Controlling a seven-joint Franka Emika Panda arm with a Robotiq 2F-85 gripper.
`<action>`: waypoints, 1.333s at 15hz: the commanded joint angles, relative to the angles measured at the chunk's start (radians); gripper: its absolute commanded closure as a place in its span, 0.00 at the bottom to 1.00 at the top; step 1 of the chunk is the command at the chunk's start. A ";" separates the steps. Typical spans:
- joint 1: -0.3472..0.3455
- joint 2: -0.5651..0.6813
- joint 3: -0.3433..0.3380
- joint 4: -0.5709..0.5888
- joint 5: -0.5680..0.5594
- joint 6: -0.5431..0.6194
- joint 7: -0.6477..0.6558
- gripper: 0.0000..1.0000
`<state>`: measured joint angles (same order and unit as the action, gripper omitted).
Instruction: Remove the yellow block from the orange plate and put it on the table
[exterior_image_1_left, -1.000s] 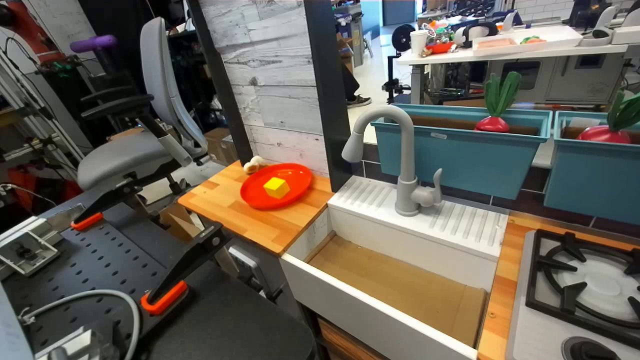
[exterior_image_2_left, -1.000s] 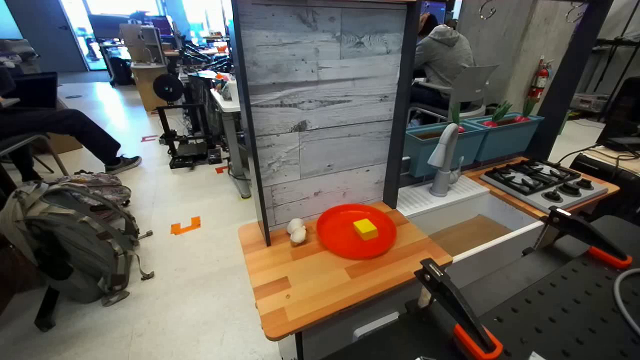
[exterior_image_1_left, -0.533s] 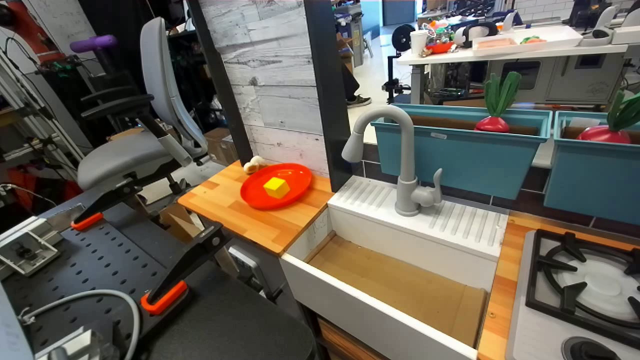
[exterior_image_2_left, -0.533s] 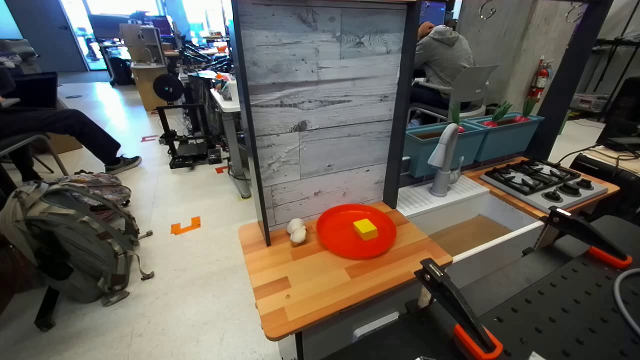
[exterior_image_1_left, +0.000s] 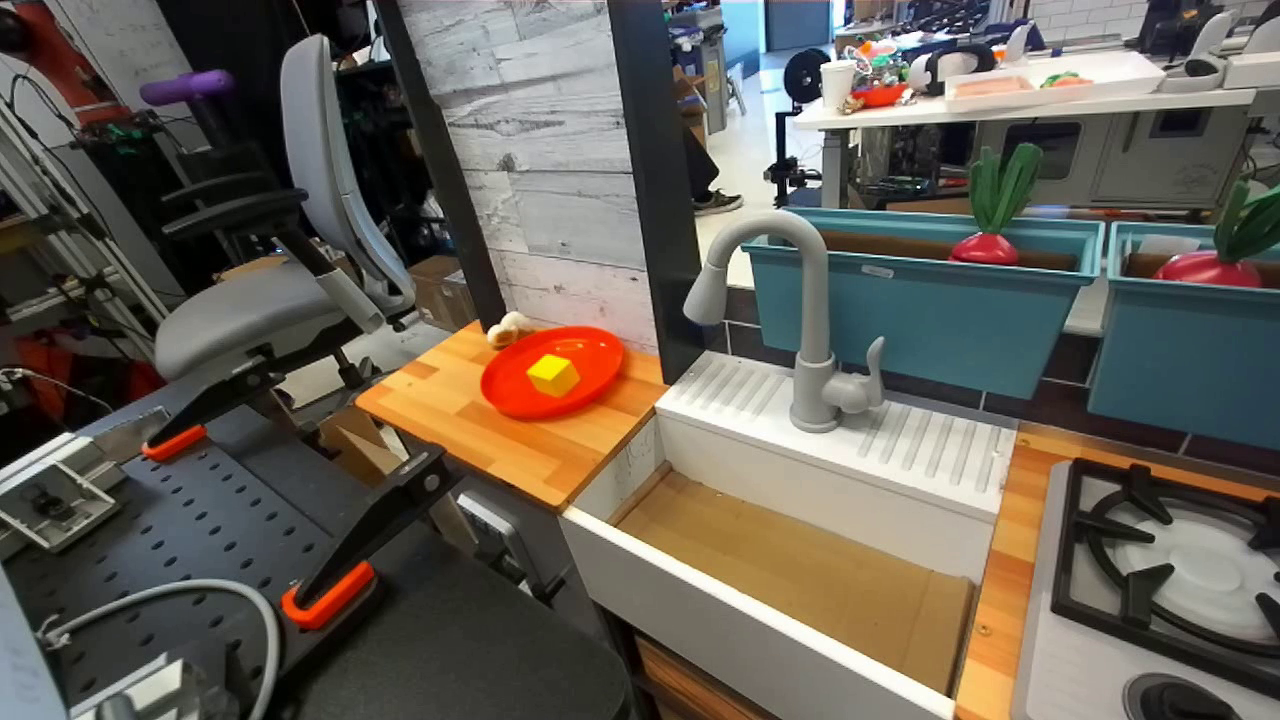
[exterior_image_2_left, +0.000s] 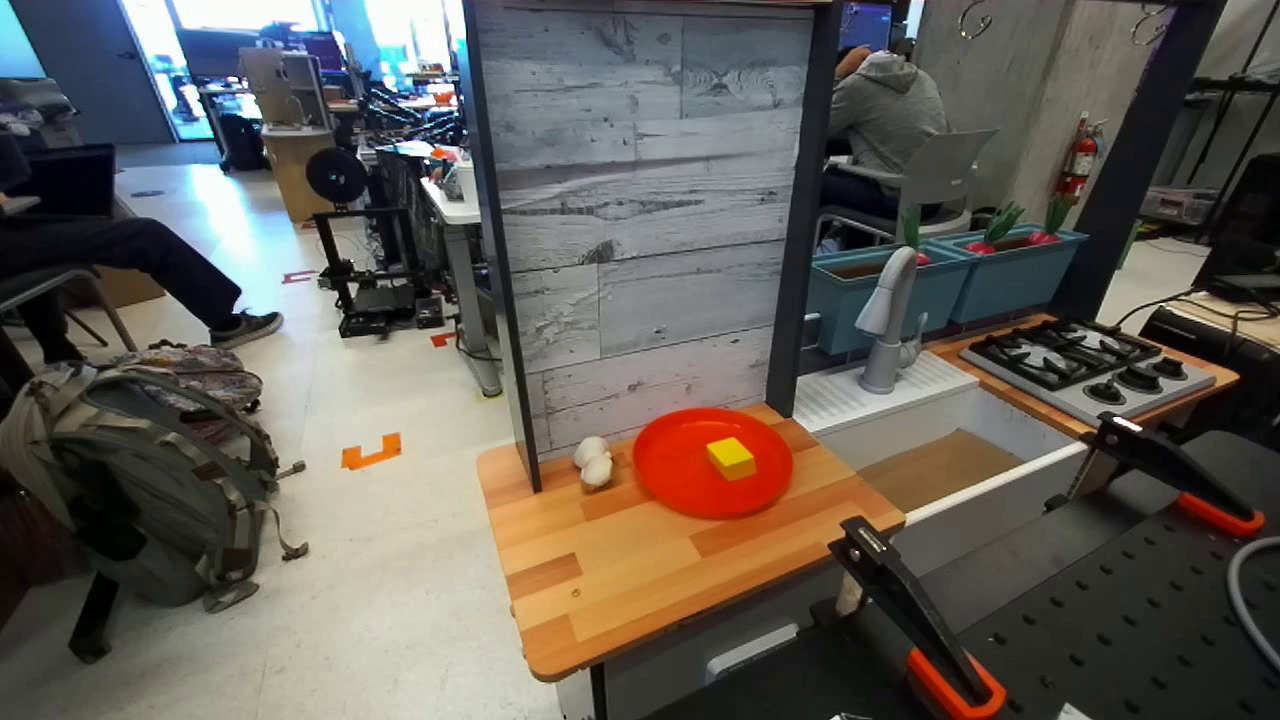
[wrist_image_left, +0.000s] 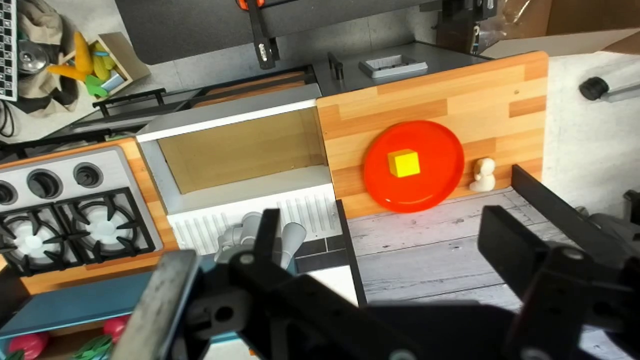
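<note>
1 block (wrist_image_left: 405, 163) on 1 plate (wrist_image_left: 440, 162); maybe 2 mushrooms (exterior_image_2_left: 596, 468)

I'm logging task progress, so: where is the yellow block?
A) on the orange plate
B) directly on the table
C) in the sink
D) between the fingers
A: both exterior views and the wrist view show the yellow block resting on the orange plate, with the fingers standing open.

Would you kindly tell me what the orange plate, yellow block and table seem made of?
The orange plate looks like glossy plastic, given the highlights on its smooth surface. The yellow block looks matte, without clear highlights; its even colour leaves foam, wood or plastic open. The table seems smooth wood, judging by joined strips of differing tones.
</note>
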<state>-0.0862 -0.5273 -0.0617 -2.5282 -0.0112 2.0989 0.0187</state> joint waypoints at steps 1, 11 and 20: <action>0.013 0.088 -0.012 -0.003 0.011 0.064 -0.033 0.00; 0.042 0.594 0.015 0.079 0.050 0.409 -0.010 0.00; 0.094 1.097 0.089 0.326 0.136 0.651 0.058 0.00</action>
<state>-0.0201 0.4283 0.0197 -2.3126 0.1197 2.6985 0.0312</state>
